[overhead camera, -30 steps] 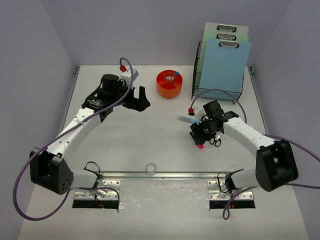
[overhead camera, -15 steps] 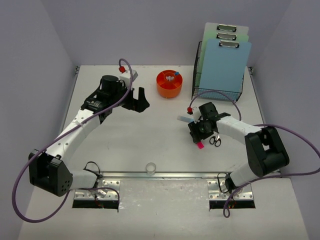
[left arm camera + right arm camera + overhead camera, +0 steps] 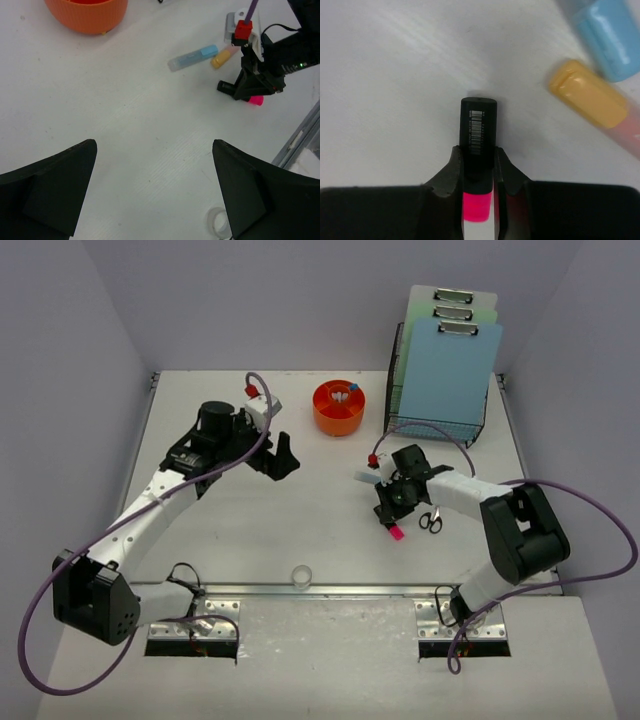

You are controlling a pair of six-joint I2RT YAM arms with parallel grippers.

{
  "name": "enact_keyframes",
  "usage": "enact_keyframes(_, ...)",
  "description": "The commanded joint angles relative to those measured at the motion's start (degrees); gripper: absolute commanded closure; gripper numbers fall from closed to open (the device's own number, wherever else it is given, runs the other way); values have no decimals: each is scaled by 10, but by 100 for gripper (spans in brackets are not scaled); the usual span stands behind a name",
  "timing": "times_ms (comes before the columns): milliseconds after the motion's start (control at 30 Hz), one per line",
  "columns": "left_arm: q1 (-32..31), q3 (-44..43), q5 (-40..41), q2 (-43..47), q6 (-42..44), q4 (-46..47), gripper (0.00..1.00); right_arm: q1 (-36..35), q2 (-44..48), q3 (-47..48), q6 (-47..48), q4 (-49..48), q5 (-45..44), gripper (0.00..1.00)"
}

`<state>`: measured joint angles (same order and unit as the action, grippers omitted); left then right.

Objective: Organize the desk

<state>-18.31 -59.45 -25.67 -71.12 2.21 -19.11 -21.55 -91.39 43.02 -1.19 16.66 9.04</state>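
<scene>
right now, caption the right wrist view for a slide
Right gripper pinching a pink marker; an orange marker and a blue marker lie on the desk nearby.

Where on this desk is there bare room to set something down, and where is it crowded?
Free: the middle of the desk, bordered by the left gripper, the right gripper and the front rail, apart from a small clear cup by the rail. Crowded: before the wire rack, around the highlighters and scissors.
</scene>
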Motion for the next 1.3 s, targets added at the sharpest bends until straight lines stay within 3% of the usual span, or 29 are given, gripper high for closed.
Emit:
enact_keyframes(0, -32, 42, -80, 73, 201, 39, 4, -5, 45, 61, -3, 70, 169, 100)
enact_keyframes(133, -88, 79, -93, 121, 381, -1, 6, -5, 82, 98, -5, 93, 309, 100)
enact_keyframes(233, -154, 94, -108, 139, 551, -58, 14, -5, 79, 140, -18, 148, 444, 100)
enact_keyframes(267, -163, 95, -113, 140, 552, -59, 14, -5, 69, 140, -18, 148, 445, 100)
enact_keyframes(400, -217, 90, -116, 125, 651, -67, 31, -6, 36, 172, -56, 199, 534, 100)
enact_keyframes(533, -270, 87, -95, 118, 708, -54, 34, -6, 18, 172, -138, 174, 555, 100)
enact_keyframes(700, -383, 82, -11, 98, 756, -59, 37, -6, -24, 170, -265, 151, 532, 100)
enact_keyframes(867, -462, 33, 71, 41, 742, -92, 46, -6, -46, 167, -346, 160, 463, 100)
enact_keyframes(1033, -492, -46, 127, -44, 704, -165, 49, -12, -43, 180, -378, 214, 370, 100)
enact_keyframes(1267, -499, -92, 175, -96, 691, -176, 49, -19, -38, 194, -407, 263, 271, 100)
